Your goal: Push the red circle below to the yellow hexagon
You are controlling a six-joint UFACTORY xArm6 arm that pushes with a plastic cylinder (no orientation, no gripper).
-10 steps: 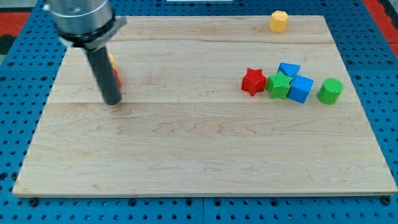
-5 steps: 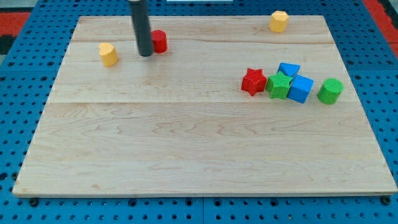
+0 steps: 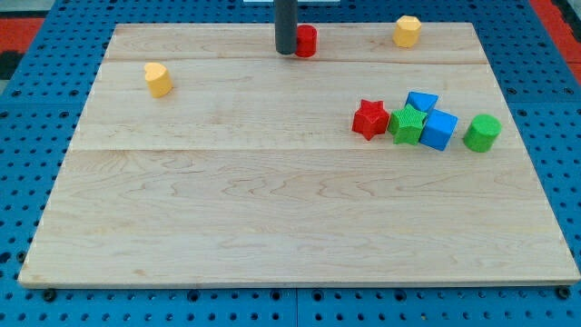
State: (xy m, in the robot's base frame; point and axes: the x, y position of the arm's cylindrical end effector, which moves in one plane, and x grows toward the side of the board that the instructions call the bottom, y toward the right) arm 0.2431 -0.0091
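Camera view: the only view on record; findings below are taken from it alone.
My tip (image 3: pixel 286 52): a plain rod end with nothing to open or close, so no grasp applies; it stands near the view's top edge of the wooden board (image 3: pixel 272 227).
Tip to block: pressed against the view's left side of the red circle (image 3: pixel 306 41) — touching, as far as can be made out.
Red circle: on the board's top strip, left of centre-right, well apart from its goal.
Yellow hexagon (image 3: pixel 407 31): at the view's top right, close to the board's edge.
Other yellow block (image 3: pixel 158 79): at the view's left, shape unclear; not involved.
Cluster: red star (image 3: pixel 369 119), green star (image 3: pixel 408 123), a blue cube, a blue triangle and a green cylinder (image 3: pixel 482 133) at the view's right, lower than the push line.
Progress: in my judgement partly done — the circle sits roughly level with the hexagon, not below it.
Remaining: carry it further to the view's right and a little downward, ending just under the hexagon.
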